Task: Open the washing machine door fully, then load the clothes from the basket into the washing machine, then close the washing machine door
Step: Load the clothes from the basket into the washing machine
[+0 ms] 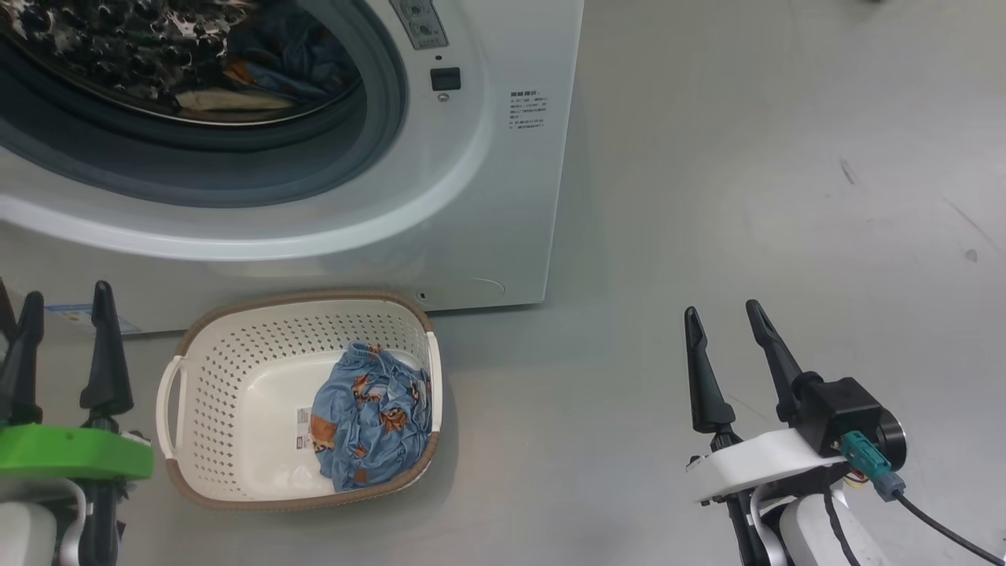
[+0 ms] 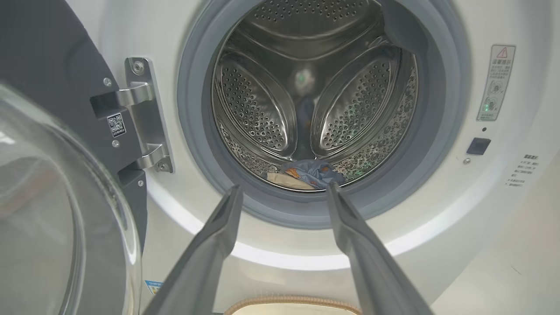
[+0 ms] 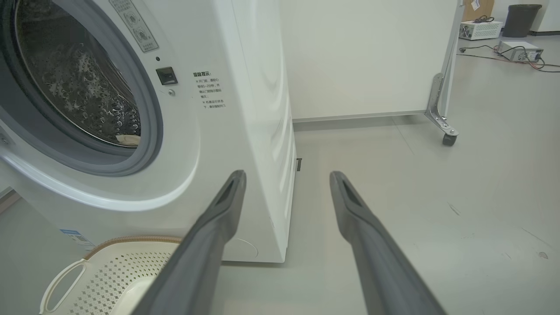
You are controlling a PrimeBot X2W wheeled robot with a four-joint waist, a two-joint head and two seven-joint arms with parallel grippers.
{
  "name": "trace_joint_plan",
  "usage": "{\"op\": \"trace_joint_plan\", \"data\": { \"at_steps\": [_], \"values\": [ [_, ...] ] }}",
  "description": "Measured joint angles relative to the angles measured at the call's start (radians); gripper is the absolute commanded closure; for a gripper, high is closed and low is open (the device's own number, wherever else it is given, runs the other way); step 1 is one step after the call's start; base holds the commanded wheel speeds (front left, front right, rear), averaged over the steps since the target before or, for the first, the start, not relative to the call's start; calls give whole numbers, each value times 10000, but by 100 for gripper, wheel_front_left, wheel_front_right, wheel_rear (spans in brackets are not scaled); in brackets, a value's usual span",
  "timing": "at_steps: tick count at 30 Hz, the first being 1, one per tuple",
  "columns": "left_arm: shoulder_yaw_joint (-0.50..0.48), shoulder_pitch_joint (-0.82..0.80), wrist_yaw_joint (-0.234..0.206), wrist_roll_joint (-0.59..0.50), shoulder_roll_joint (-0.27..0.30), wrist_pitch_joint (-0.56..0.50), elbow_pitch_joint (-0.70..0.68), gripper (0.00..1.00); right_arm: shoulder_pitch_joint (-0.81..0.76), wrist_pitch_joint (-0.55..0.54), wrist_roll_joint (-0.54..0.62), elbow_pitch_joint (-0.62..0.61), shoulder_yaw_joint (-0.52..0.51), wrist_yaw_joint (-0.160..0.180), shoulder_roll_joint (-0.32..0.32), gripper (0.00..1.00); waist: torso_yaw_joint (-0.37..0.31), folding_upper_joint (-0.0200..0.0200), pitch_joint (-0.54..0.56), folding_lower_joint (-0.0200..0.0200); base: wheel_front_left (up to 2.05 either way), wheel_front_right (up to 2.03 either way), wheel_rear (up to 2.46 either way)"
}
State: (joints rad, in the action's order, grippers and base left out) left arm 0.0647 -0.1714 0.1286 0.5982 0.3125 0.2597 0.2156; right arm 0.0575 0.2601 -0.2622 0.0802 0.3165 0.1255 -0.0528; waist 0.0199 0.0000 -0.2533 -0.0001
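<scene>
Washing machine door (image 2: 48, 205) is swung wide open on its hinge (image 2: 146, 116). In the left wrist view it sits at the left edge, with the clear glass bowl towards the camera and the dark rim above it.

The washing machine (image 1: 503, 196) stands on the grey floor (image 1: 747, 196). The steel drum (image 2: 306, 87) and the grey gasket (image 2: 197, 131) are both exposed.

Clothes (image 1: 369, 417) are split between two places:
- One light blue printed piece is bunched in the right half of the basket (image 1: 236, 338), against its right wall. Its left edge is just beside the label sticker (image 1: 303, 428).
- More clothes lie in the drum at the bottom front, just behind the gasket: a blue piece and a pale beige one.

The basket is on the floor directly in front of the machine, below the door opening and close to the base. I can't tell if it touches the front panel.

Left gripper (image 1: 67, 291) is released, fingers spread with nothing between them. It is just to the left of the basket's left handle. In its wrist view the fingers point at the lower lip of the drum opening.

Right gripper (image 1: 722, 306) is also released and empty. It is well to the right of the basket, over bare floor. Its wrist view looks past the machine's right front corner towards a white partition (image 3: 367, 57) on a caster (image 3: 448, 139).
</scene>
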Motion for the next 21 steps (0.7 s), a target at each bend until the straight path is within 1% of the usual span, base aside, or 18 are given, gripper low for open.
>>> {"op": "trace_joint_plan", "data": {
  "at_steps": [14,21],
  "values": [
    [-550,1523,0,-888,-596,-6,-238,0,-668,0,48,10,-125,0,40,0,-65,0,1054,0,0,0,0],
    [-621,2104,0,-1244,-1045,-6,-299,0,-1097,0,81,10,-424,0,56,0,-38,0,1549,0,0,0,0]
  ]
}}
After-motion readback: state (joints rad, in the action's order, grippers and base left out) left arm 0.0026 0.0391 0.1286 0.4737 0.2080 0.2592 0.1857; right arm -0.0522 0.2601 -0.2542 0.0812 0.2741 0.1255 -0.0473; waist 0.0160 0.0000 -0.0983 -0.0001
